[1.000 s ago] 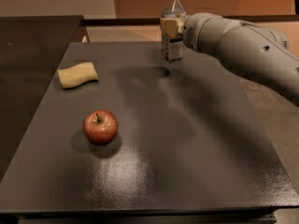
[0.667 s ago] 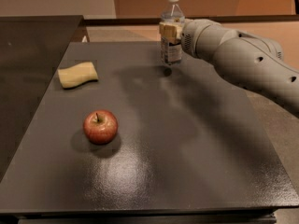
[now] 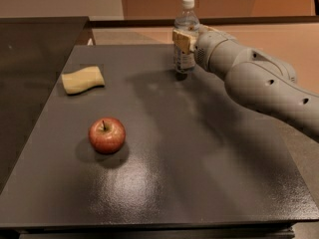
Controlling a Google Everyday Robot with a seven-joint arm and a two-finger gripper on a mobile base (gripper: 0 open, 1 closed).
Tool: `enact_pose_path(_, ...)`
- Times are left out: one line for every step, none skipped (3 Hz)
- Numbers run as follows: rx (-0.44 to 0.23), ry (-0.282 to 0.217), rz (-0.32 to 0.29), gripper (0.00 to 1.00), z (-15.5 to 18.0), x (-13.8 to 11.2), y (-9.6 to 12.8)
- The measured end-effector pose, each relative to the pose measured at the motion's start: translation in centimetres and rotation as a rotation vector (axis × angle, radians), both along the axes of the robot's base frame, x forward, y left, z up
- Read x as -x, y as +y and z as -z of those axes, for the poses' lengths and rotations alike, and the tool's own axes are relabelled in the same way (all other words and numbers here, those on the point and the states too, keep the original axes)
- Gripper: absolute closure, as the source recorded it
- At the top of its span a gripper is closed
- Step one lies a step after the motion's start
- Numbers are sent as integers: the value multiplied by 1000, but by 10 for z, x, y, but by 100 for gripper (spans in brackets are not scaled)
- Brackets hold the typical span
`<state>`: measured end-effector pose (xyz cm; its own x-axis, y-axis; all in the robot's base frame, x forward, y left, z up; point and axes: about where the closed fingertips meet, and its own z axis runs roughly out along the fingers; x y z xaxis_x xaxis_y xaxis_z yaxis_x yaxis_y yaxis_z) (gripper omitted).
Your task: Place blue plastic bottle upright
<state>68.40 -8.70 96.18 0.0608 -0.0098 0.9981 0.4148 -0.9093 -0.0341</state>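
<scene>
The blue plastic bottle [image 3: 186, 20] is clear with a white cap and a pale label. It stands upright at the back of the dark table [image 3: 164, 148], its base on or just at the surface. My gripper [image 3: 183, 40] reaches in from the right and is opening around the bottle's middle. A tan finger pad [image 3: 180, 39] lies across the front of the label. Part of the bottle's near side is hidden behind the fingers.
A red apple [image 3: 106, 135] sits left of the table's centre. A pale yellow sponge [image 3: 82, 79] lies at the back left. My grey arm [image 3: 259, 83] spans the right side above the table. A dark counter [image 3: 35, 59] adjoins on the left.
The gripper has moved slightly right and lowered the bottle, still upright, until its base is at the table surface. The apple and sponge have not moved.
</scene>
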Motion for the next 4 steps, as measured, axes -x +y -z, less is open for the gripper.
enact_pose_path(-20,-13,14,59,6,2,-1)
enact_pose_path(-22,-1,30,36,12,2,-4)
enact_pose_path(-20,17,44,13,14,1,-6)
enact_pose_path(-22,14,43,0,12,2,-5)
